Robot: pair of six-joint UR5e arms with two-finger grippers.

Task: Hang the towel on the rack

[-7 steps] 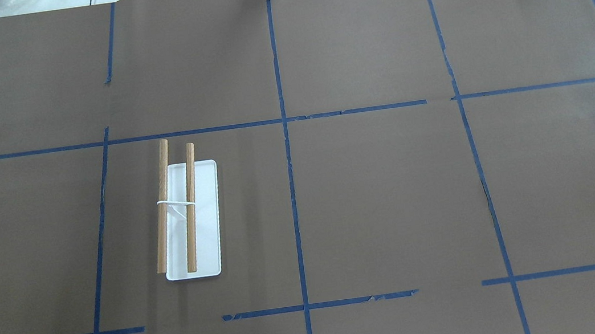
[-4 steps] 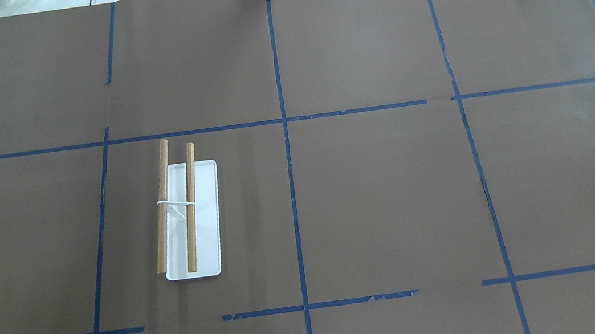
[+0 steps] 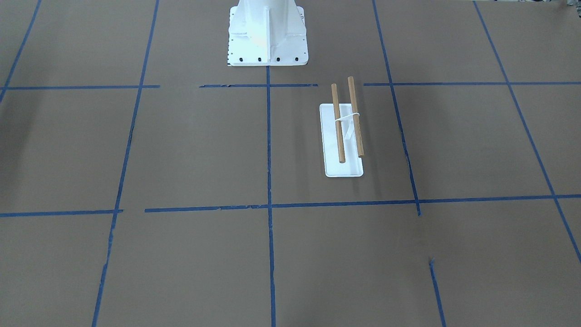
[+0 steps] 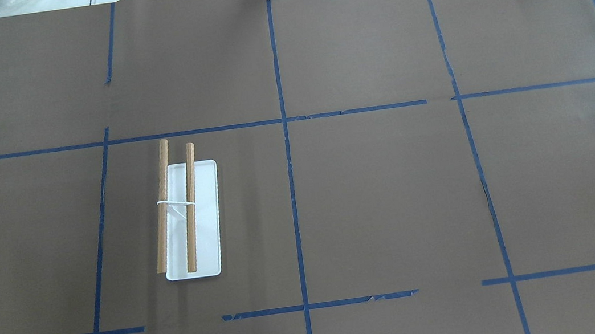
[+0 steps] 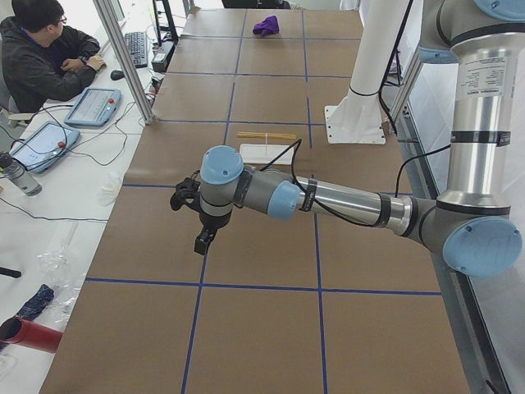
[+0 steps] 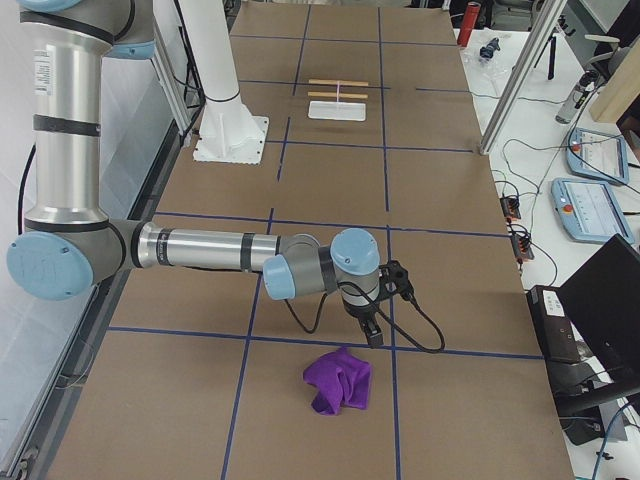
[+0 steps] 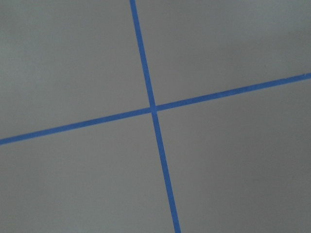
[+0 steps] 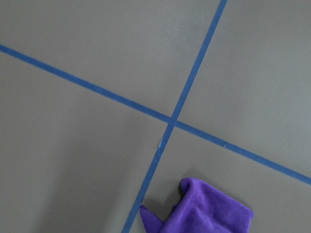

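The purple towel (image 6: 339, 380) lies crumpled on the brown table at the robot's right end; it also shows in the right wrist view (image 8: 204, 208) and far off in the exterior left view (image 5: 265, 25). The rack (image 4: 190, 207), two wooden dowels over a white base plate (image 4: 207, 225), stands left of centre, bare; it also shows in the front-facing view (image 3: 347, 122). My right gripper (image 6: 373, 330) hangs well above and beside the towel. My left gripper (image 5: 201, 238) hovers over bare table at the left end. Both are open.
The white bolted robot pedestal (image 3: 268, 34) stands at the table's near edge. Blue tape lines (image 4: 284, 134) grid the brown table. An operator (image 5: 41, 49) sits at a side desk with tablets (image 5: 90, 105). A laptop and pendants (image 6: 595, 210) are beside the right end.
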